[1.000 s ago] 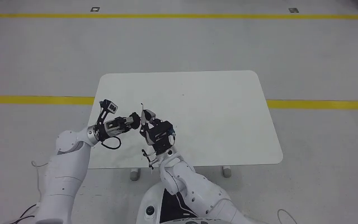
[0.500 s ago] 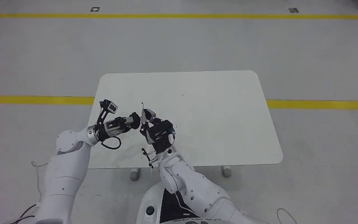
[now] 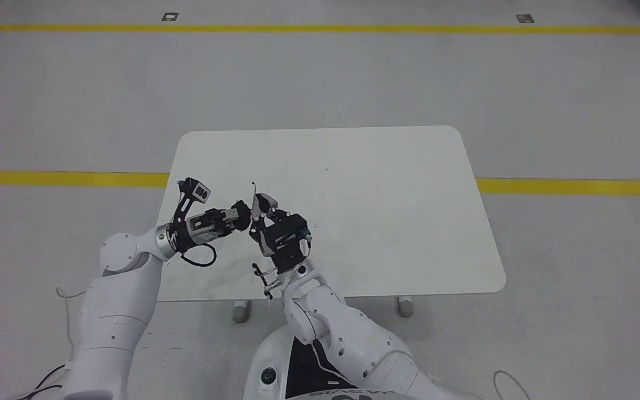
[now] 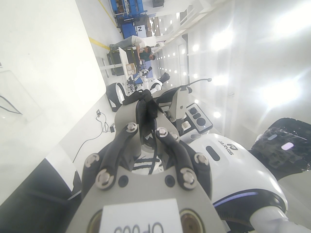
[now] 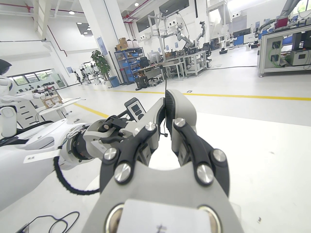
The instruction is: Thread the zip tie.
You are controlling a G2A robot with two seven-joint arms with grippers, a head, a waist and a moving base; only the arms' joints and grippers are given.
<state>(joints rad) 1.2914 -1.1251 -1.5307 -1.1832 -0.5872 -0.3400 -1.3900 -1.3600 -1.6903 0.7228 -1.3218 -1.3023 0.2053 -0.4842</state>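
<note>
We find right fingers (image 5: 179, 105) pinching thin black plastic zip tie (image 5: 166, 86) | left fingers (image 4: 127, 115) narrow, load unclear | both left of centre over white desk (image 3: 400, 200).

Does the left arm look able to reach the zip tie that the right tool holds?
Probably yes: the left tool sits close beside the right tool, which pinches the zip tie; nothing stands between them.

Zip tie (image 5: 165, 87): one thin black strip, upright, pinched between the right gripper's (image 5: 166, 104) fingertips, over the table's (image 3: 400, 200) near-left part.
</note>
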